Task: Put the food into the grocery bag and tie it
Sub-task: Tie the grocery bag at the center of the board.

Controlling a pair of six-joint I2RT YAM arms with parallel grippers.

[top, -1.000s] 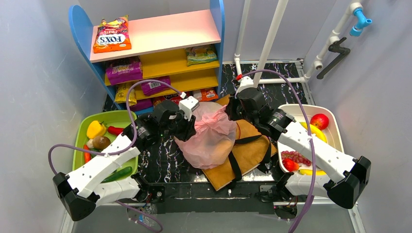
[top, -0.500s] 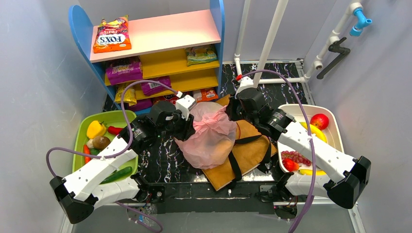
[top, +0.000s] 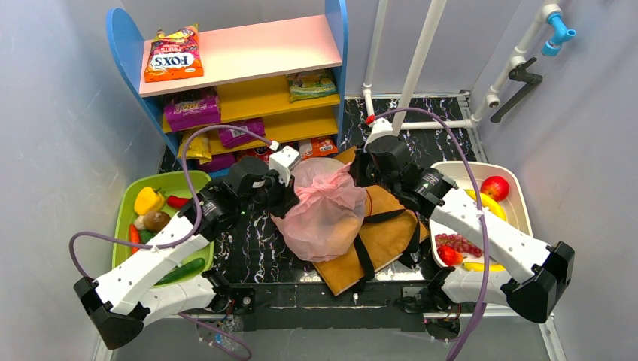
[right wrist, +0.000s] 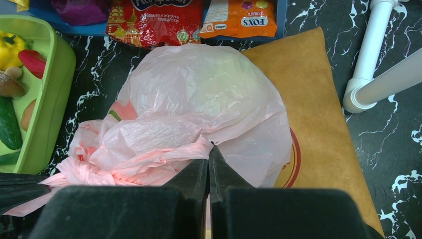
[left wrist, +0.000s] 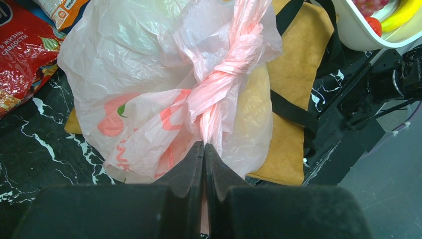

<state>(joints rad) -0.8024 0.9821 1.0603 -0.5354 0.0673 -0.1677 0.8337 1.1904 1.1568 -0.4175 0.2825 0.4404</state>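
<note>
Squarely between the arms, the pink bag [top: 323, 218] sits on the brown paper bag [top: 391, 233]; left gripper [left wrist: 204, 145] and right gripper [right wrist: 209, 158] each pinch shut on its twisted handles [left wrist: 231, 64] (twist running gripper to gripper).

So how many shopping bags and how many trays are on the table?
Shopping bags: 2, the pink plastic bag and the brown paper bag.
Trays: 2, the green tray and the white tray.
Total: 4.
</note>
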